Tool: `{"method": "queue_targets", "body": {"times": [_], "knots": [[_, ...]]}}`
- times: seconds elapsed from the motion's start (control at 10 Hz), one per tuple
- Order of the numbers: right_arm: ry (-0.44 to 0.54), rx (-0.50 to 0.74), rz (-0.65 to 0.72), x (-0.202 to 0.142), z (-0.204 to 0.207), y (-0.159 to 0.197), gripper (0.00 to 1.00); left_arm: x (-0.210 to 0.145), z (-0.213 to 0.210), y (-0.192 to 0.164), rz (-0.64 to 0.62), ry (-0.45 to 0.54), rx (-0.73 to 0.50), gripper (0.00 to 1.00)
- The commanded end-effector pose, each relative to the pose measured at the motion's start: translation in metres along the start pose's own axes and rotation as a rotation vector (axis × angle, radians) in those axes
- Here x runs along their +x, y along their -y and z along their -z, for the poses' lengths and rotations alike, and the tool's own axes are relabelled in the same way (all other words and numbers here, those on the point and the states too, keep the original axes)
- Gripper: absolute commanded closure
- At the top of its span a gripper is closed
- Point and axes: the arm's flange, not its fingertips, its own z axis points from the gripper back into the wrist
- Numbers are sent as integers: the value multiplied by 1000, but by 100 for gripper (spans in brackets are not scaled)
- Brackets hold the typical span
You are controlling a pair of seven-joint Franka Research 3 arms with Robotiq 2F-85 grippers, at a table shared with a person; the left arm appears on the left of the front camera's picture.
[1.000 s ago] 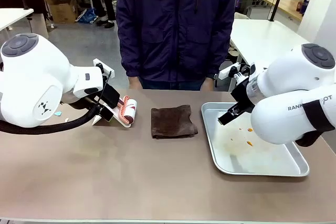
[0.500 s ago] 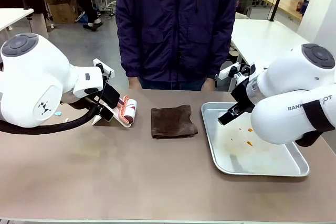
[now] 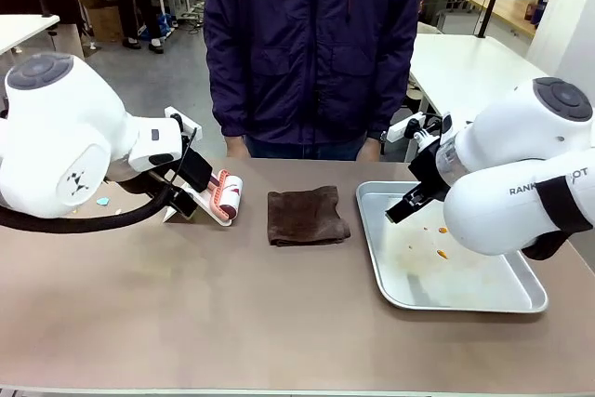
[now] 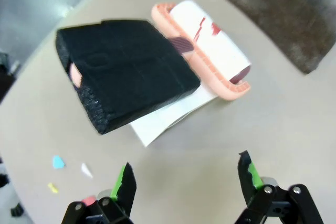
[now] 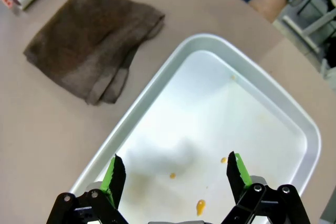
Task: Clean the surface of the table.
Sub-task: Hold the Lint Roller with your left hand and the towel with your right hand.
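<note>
The brownish-taupe table (image 3: 232, 304) carries a folded brown cloth (image 3: 307, 217) at its middle. To the left lies a lint roller (image 3: 226, 195) with a salmon frame and a white roll. In the left wrist view my left gripper (image 4: 188, 179) hangs open well above the table, short of the lint roller's black foam-covered handle that rests on a white sheet (image 4: 173, 119). A few small coloured paper scraps (image 4: 58, 162) lie beside it. My right gripper (image 5: 176, 174) is open over the metal tray (image 5: 157, 93), holding nothing.
The shiny tray (image 3: 390, 290) sits at the right of the table with small orange spots (image 5: 200, 205) on its floor. A person in a dark jacket (image 3: 311, 44) stands at the far edge, hands at the table rim. Bare table stretches along the front.
The left arm's upper part has shifted slightly upward. Both grippers and the things on the table stay where they were.
</note>
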Motion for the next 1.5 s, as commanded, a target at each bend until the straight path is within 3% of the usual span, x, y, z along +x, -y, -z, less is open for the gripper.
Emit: {"method": "queue_targets", "body": {"times": [0.0, 0.1, 0.3, 0.5, 0.6, 0.7, 0.8, 1.4], "knots": [[-79, 143, 51, -4, -18, -2, 0, 26, -26, -3, 49, -166, 173, 0], [-89, 215, 100, -11, -41, -11, 0, 48, -45, -7, 61, -254, 260, 0], [-82, 365, 171, -43, -83, -20, 0, 94, -85, -21, -151, -217, 343, 0], [-21, 419, 320, -78, -103, -15, 0, 129, -114, -34, -321, -306, 254, 0], [52, 471, 320, -97, -105, -10, 0, 145, -120, -40, -269, -482, 236, 0], [83, 489, 409, -114, -103, -2, 0, 157, -119, -44, -255, -520, 218, 0], [-20, 441, 292, -8, -112, 1, 0, 121, -128, -34, -246, -362, 291, 0], [-20, 441, 292, -8, -112, 1, 0, 121, -128, -34, -246, -362, 291, 0]]}}
